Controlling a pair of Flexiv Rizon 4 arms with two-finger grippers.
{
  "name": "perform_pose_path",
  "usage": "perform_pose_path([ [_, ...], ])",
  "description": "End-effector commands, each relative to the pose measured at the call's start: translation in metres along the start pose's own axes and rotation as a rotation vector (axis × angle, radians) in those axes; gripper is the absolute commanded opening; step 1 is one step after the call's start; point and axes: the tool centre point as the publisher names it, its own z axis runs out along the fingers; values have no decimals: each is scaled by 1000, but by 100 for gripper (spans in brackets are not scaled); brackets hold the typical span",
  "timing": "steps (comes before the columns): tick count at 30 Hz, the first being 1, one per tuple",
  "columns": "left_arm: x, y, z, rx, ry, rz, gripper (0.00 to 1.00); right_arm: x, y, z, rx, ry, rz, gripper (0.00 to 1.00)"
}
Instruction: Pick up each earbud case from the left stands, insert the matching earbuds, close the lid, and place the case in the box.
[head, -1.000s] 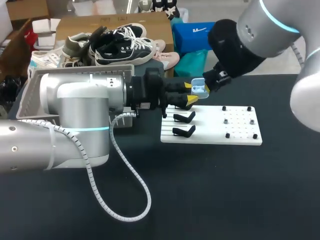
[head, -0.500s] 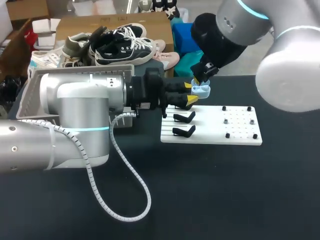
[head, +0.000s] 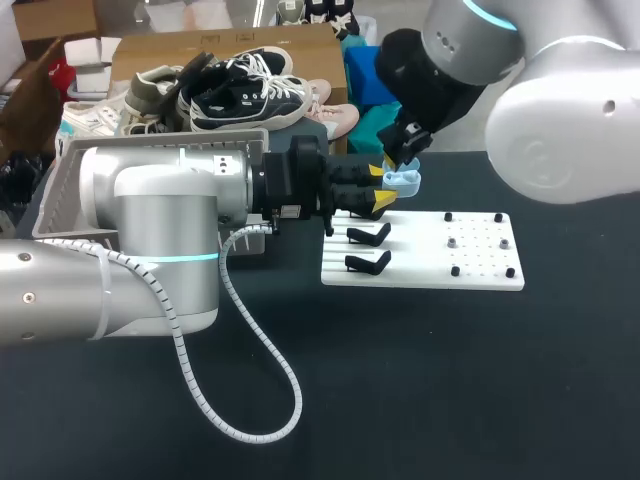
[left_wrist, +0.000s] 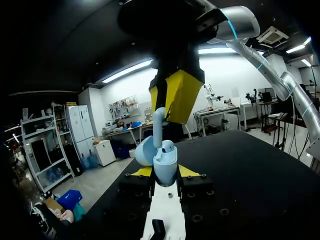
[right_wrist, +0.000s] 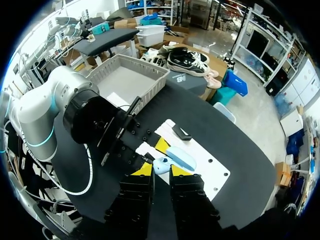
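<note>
Honestly, head view: right gripper (head: 401, 163) pinches a pale blue earbud by the open-lidded plastic earbud case (head: 404, 180) above the far edge of the white stand plate (head: 470, 262). Left wrist: left gripper (left_wrist: 165, 172) closed on the case. Right wrist: right gripper pinches the earbud, so releasing early probably drops it

Earbud case (head: 403, 180): light blue, rounded, lid (right_wrist: 181, 157) hinged open. Held off the bench in the left gripper (left_wrist: 165, 172), over the far left corner of the white plate (head: 480, 265). Looks like a light blue earbud (left_wrist: 168, 147) is seated in it. Black stands (head: 368, 235) line the plate's left edge. Box (right_wrist: 125, 80): grey slatted basket, well apart to the left.
</note>
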Motion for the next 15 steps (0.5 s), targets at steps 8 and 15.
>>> perform_pose_path([
  [8, 0, -1, 0, -7, -2, 2, 0, 1, 0, 9, 8, 14, 1, 0],
  [15, 0, -1, 0, -7, -2, 2, 0, 1, -1, 10, 8, 20, 8, 0],
])
